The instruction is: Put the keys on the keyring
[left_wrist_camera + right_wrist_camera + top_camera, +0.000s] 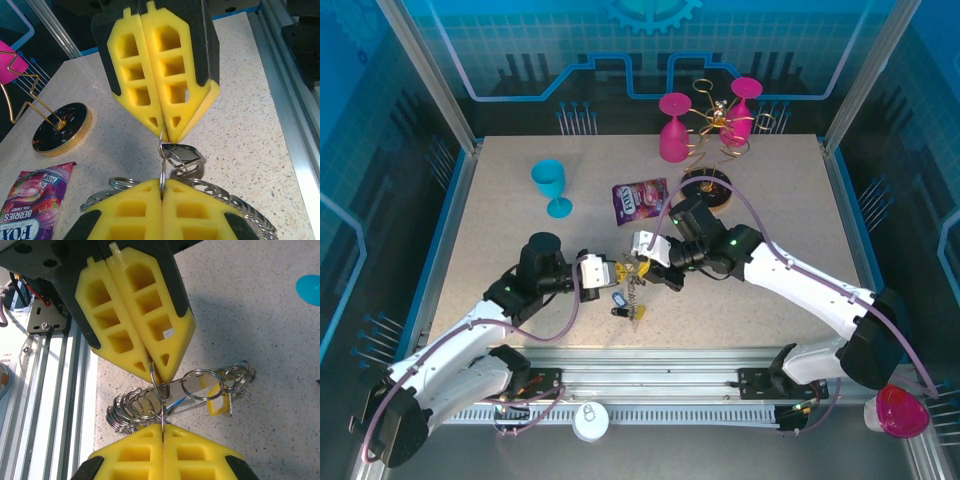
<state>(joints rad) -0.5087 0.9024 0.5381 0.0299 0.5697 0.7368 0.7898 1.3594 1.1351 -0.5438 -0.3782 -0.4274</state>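
The keyring (155, 382) is a thin grey wire loop seen edge-on, stretched between both grippers well above the table. My left gripper (161, 182) is shut on one side of it, and my right gripper (166, 134) is shut on the opposite side. In the right wrist view my right gripper (163, 426) pinches the loop from below and my left gripper (159, 376) from above. Keys hang from it: a flat metal key (192, 386), a yellow tag (217, 401), a blue tag (176, 403) and a stack of small split rings (125, 409). From above, the bunch (633, 295) dangles between the left gripper (618, 270) and the right gripper (648, 262).
A purple snack packet (638, 200) lies just behind the grippers. A teal cup (552, 185) stands at the back left. The gold wire rack (715, 125) with pink glasses stands on its round base (708, 187) at the back. The aluminium rail (650, 380) borders the near edge.
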